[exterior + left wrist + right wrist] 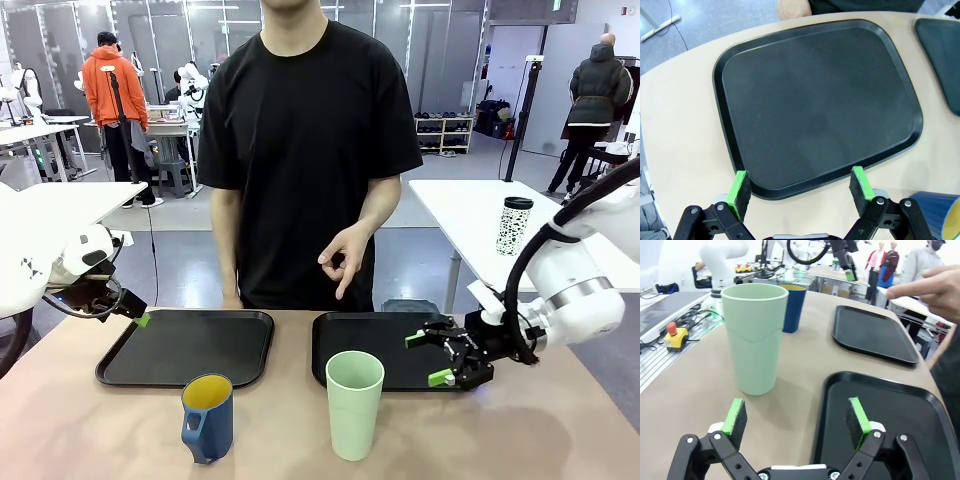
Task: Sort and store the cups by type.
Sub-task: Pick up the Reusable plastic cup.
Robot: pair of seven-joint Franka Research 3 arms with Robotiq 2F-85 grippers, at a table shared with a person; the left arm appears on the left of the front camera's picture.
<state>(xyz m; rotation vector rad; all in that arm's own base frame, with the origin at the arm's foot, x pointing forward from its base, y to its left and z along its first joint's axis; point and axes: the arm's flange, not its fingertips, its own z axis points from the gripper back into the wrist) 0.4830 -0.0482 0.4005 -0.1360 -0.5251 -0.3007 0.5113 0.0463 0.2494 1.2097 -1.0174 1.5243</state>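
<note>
From the front, my left claw [138, 316] hangs at the left edge of the left black plastic tray [188, 347]. One green pad shows there and the rest is hidden behind my wrist, so its spread is hard to read from here. My right claw [428, 358] is spread wide over the near right part of the right black tray [370, 345], holding nothing. The tall pale mint-green plastic tumbler [354, 403] stands upright on the tan table [100, 430] near its near edge, in front of that tray's near left corner. The shorter dark-blue mug [208, 418], yellow inside, stands off the left tray's near right corner. The person's hand [345, 258] hangs above the table's far edge. From my left wrist, the left claw [800, 185] is plainly spread and empty over the tray's [820, 100] near rim. The mug [935, 210] is cut off at the bottom right corner, and the other tray [945, 60] is cut off at the right edge. From my right wrist, the right claw [796, 419] gapes empty, one pad over the bare table [700, 400] and one over the tray [880, 415]. The tumbler [755, 335] stands near, beside that tray, and half hides the mug [792, 307] behind it. The person's hand [935, 290] is cut off at the right edge.
</note>
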